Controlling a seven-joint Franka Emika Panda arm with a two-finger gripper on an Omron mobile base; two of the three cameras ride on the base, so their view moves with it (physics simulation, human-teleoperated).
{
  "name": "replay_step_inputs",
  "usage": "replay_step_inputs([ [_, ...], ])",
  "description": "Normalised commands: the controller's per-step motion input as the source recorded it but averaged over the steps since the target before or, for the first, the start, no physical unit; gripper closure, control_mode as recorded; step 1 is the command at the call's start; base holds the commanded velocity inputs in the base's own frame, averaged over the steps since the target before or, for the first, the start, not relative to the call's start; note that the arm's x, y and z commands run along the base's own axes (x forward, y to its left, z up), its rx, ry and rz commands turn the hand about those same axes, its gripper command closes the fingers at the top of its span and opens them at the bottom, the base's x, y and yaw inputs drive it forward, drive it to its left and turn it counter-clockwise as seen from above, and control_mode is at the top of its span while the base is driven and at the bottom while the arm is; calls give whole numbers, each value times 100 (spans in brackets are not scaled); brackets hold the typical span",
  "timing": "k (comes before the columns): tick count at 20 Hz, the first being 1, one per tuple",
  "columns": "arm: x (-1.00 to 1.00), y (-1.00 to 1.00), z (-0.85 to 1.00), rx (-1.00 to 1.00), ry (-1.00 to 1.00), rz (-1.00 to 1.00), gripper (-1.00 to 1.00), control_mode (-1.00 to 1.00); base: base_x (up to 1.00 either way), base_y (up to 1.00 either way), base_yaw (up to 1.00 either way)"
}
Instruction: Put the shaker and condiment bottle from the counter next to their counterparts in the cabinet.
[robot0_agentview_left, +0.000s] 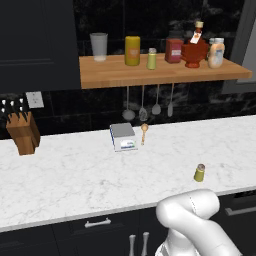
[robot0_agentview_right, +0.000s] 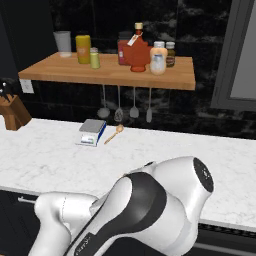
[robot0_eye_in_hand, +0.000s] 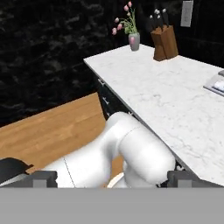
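Observation:
The olive-yellow shaker (robot0_agentview_left: 199, 173) stands upright on the white marble counter (robot0_agentview_left: 75, 175), near its front edge on the right, just beyond my arm's elbow. The dark-red condiment bottle (robot0_agentview_left: 195, 50) (robot0_agentview_right: 137, 52) stands on the brown wooden cabinet shelf (robot0_agentview_left: 115, 75) (robot0_agentview_right: 65, 72), right beside a boxy red jar (robot0_agentview_left: 173, 50). A lime-green shaker (robot0_agentview_left: 152, 59) (robot0_agentview_right: 94, 58) stands further left on the shelf. My gripper (robot0_eye_in_hand: 113, 179) is open, its fingertips (robot0_eye_in_hand: 43, 178) set far apart with nothing held. It is in front of the counter, higher than its top, and points along the counter's front edge.
The shelf also carries a glass (robot0_agentview_left: 99, 46), a yellow canister (robot0_agentview_left: 132, 50) and a pale jar (robot0_agentview_left: 216, 53). A kitchen scale (robot0_agentview_left: 123, 136), a wooden spoon (robot0_agentview_left: 144, 132) and a knife block (robot0_agentview_left: 22, 132) are on the counter. Utensils (robot0_agentview_left: 150, 107) hang under the shelf. A flower vase (robot0_eye_in_hand: 134, 40) stands at the counter's far end.

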Motion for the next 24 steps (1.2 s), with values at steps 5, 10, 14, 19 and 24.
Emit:
replay_step_inputs([
  [5, 35, 1, -12, 19, 5, 14, -100, -100, 0, 0, 0],
  [10, 58, 0, 0, 16, 12, 14, -100, -100, 0, 0, 0],
  [14, 19, 0, -23, 7, 2, 3, -100, -100, 0, 0, 0],
  [19, 2, 0, -29, 8, -4, -6, -100, -100, 0, 0, 0],
  [24, 27, 3, -13, 5, -6, -14, -100, -100, 0, 0, 0],
])
